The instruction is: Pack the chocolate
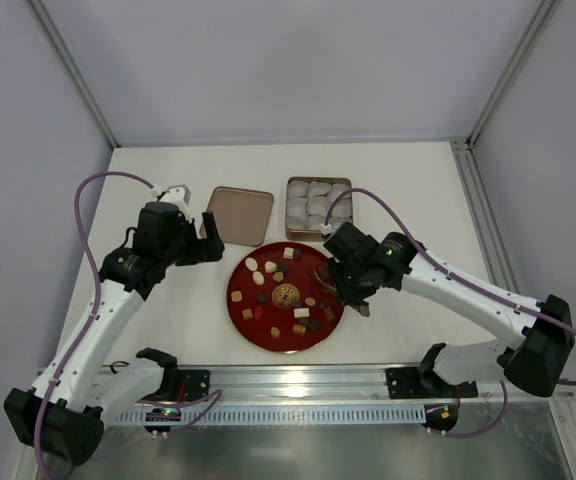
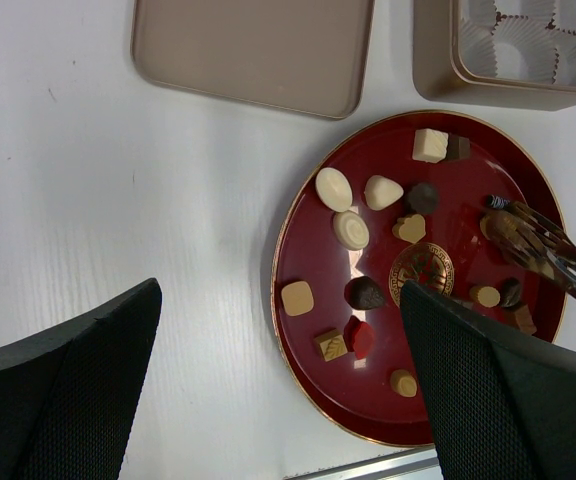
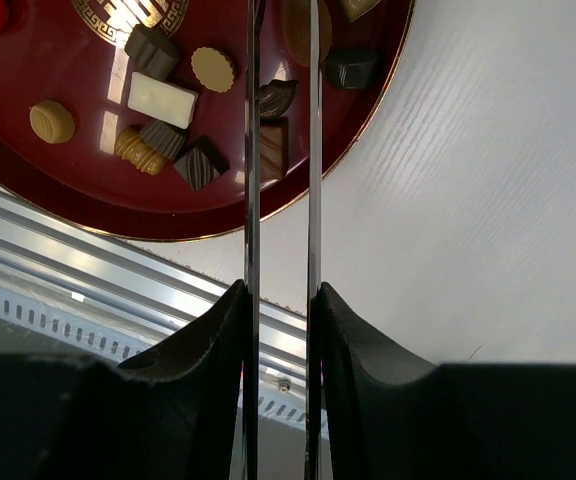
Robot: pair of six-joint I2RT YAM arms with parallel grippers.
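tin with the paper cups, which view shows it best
Top external: nearly the whole tin with its white paper cups is in view from above. Left wrist catches only one corner of it at the top right edge. Right wrist does not show it.

A round red plate (image 1: 268, 340) with a gold emblem (image 1: 286, 294) at its centre is sitting on the white table (image 1: 168, 180), just ahead of the aluminium rail (image 1: 308, 378) running along the near edge. Behind the plate, a gold-brown lid (image 1: 240, 214) is lying flat. Just beside it, on the right of the overhead view, the square tin (image 1: 289, 210) is standing filled with white crumpled paper cups (image 1: 318, 205). Metal tongs (image 2: 548, 255) are reaching in over the plate's right side, their two thin blades running parallel and slightly apart.
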